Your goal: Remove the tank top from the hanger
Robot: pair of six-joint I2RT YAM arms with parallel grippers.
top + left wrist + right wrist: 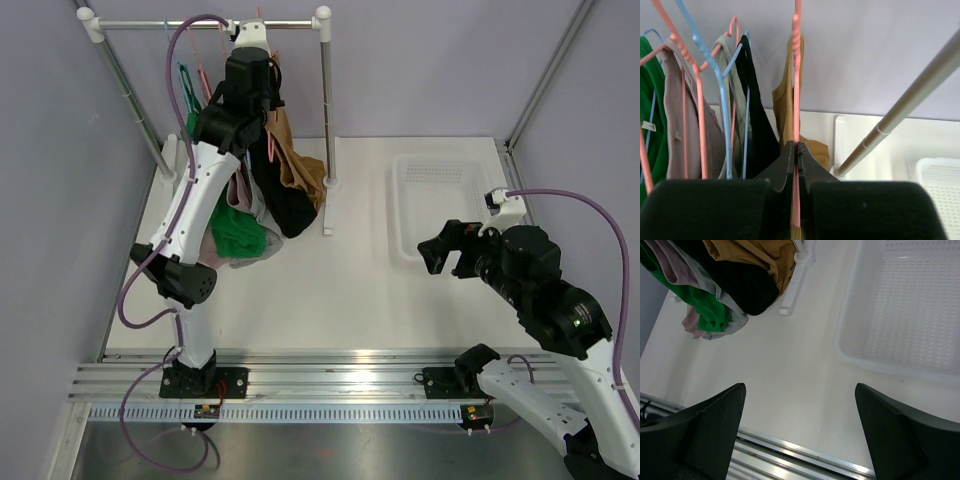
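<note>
A mustard tank top [784, 100] hangs on a pink hanger [797, 75] at the right end of a row of clothes on the rack; it also shows in the top view [296, 165] and the right wrist view [755, 252]. My left gripper [798, 146] is raised to the rail [250, 40] and shut on the pink hanger's wire below its neck. My right gripper [447, 255] is open and empty, well above the table in front of the basket; in its own view [800, 390] only bare table lies between the jaws.
Black [285, 205], grey, beige and green [238, 232] garments hang to the left on pink and blue hangers [720, 85]. The rack's rail [190, 23] and right post [327, 120] stand close by. A white basket [405, 215] sits at the right, also in the right wrist view [847, 347].
</note>
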